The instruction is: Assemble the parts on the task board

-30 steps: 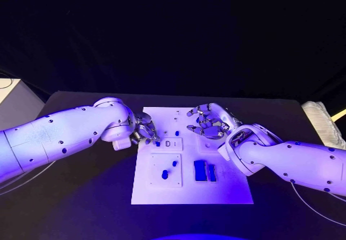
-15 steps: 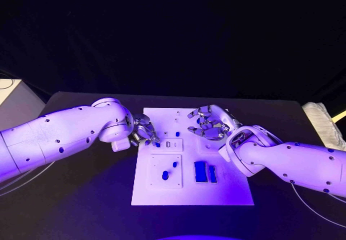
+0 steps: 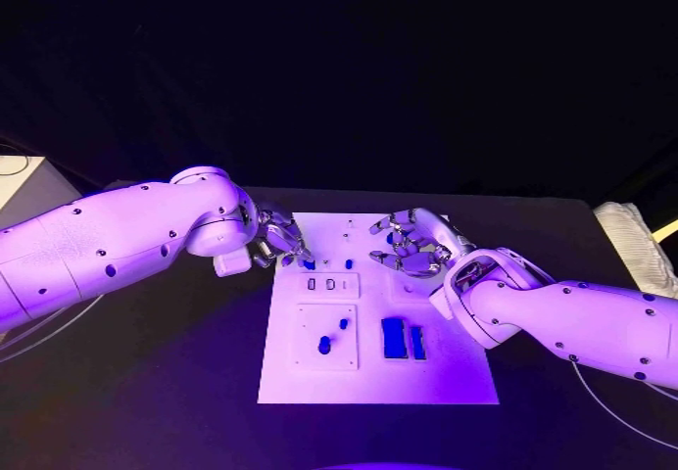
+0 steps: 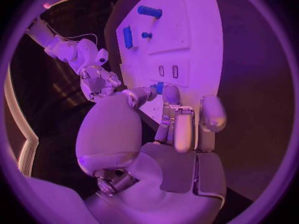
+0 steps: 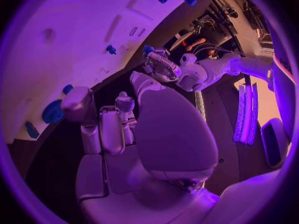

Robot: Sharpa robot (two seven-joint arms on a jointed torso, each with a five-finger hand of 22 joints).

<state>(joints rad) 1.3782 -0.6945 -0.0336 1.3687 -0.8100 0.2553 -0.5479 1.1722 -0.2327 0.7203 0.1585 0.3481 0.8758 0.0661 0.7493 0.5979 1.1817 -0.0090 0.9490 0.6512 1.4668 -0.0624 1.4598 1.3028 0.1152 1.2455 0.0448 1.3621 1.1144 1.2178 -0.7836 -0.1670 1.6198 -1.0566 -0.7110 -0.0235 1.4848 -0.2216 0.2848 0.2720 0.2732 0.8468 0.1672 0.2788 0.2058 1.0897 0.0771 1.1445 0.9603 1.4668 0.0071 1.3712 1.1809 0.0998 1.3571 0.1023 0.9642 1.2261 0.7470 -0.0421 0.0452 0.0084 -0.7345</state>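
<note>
The white task board point(image 3: 374, 377) lies in the middle of the black table. My left hand point(image 3: 280, 245) hovers at the board's back left edge and pinches a small blue part point(image 4: 157, 88) between thumb and a finger, just behind the small plate with two slots point(image 3: 328, 284). My right hand point(image 3: 414, 245) hangs over the board's back right with its fingers half curled and apart, and nothing shows in them. Two blue blocks point(image 3: 402, 337) stand side by side on the board. Two blue pegs point(image 3: 323, 344) sit in the square plate to their left. A small blue peg point(image 3: 346, 262) stands between the hands.
Small blue pieces point(image 5: 53, 112) lie on the board close to my right hand's fingers. A pale box point(image 3: 25, 191) stands off the table's left corner, and a white ribbed object point(image 3: 629, 240) lies at its right edge.
My left hand has drawn back from the slotted plate toward the board's back left edge, carrying the small blue part. My right hand has hardly moved.
</note>
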